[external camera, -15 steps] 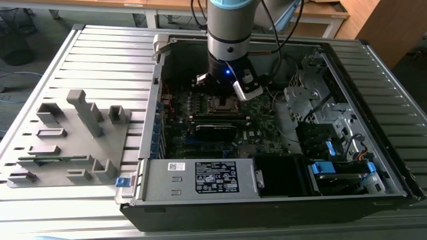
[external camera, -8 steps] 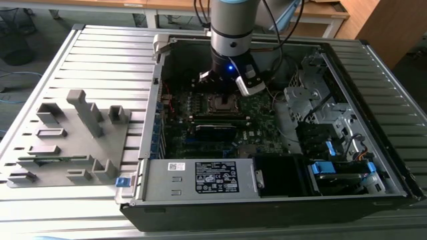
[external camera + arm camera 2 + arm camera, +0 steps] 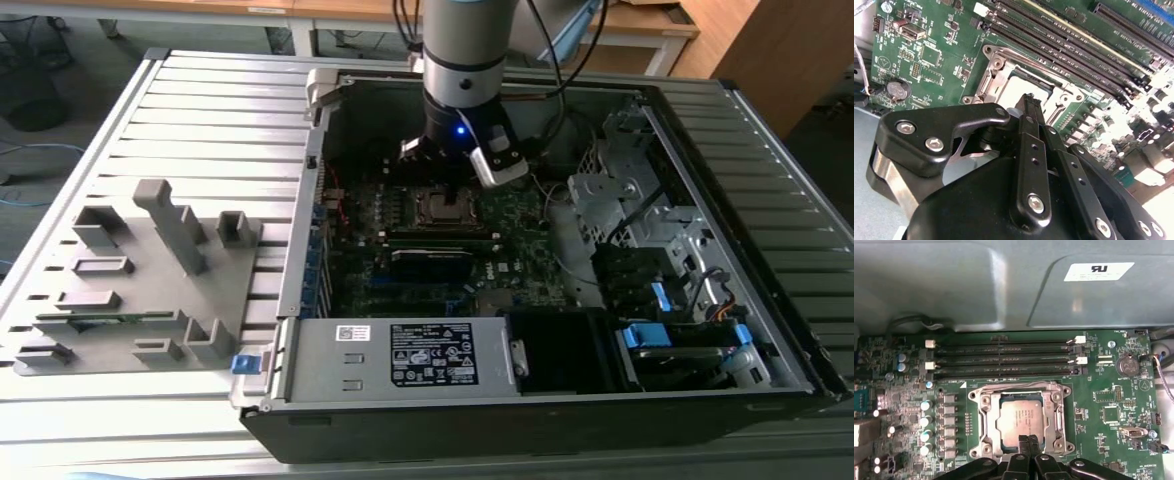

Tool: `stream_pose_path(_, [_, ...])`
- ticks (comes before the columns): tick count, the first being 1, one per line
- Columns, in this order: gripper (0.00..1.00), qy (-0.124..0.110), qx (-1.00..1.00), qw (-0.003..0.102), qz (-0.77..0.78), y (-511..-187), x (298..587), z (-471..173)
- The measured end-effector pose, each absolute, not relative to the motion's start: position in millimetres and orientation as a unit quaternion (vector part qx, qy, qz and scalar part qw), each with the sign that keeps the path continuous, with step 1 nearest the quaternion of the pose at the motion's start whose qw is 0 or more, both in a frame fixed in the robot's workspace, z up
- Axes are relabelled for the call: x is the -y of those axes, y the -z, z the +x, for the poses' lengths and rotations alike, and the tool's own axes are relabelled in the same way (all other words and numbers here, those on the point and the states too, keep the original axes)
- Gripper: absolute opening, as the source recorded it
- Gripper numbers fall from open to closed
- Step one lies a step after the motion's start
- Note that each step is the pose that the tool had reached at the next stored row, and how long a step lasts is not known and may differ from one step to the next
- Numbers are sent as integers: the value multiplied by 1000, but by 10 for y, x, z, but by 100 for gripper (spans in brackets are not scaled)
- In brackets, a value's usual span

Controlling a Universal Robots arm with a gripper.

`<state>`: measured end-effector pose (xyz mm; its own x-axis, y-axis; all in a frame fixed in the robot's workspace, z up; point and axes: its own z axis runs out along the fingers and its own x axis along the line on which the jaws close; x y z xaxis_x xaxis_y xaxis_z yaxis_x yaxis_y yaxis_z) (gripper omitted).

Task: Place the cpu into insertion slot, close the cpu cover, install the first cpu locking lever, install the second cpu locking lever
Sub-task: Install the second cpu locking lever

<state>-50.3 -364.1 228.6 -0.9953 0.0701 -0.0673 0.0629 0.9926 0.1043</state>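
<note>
In the exterior view my arm reaches down into an open computer case, its wrist (image 3: 461, 130) right above the insertion slot (image 3: 447, 207) on the green board. The cpu (image 3: 1021, 417) (image 3: 1021, 86) lies flat in the slot, silver face up. The cpu cover (image 3: 988, 415) (image 3: 996, 67) lies down around it, the chip showing through its window. A thin lever rod (image 3: 1019, 60) runs along one side of the socket; whether it is latched I cannot tell. My gripper (image 3: 1028, 439) (image 3: 1030, 97) is shut with nothing in it, its tips at the cpu's edge.
Long black memory slots (image 3: 1004, 360) lie beside the socket, with a coin battery (image 3: 1127, 364) and capacitors (image 3: 926, 405) nearby. The grey power supply (image 3: 400, 355) and a drive cage (image 3: 641, 230) wall in the board. A grey parts fixture (image 3: 134, 280) sits outside at the exterior view's left.
</note>
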Motion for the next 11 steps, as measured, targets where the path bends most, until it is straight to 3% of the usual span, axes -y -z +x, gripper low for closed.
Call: stream_pose_path(11, [10, -50, -997, 36, 41, -2282, 3575, -503])
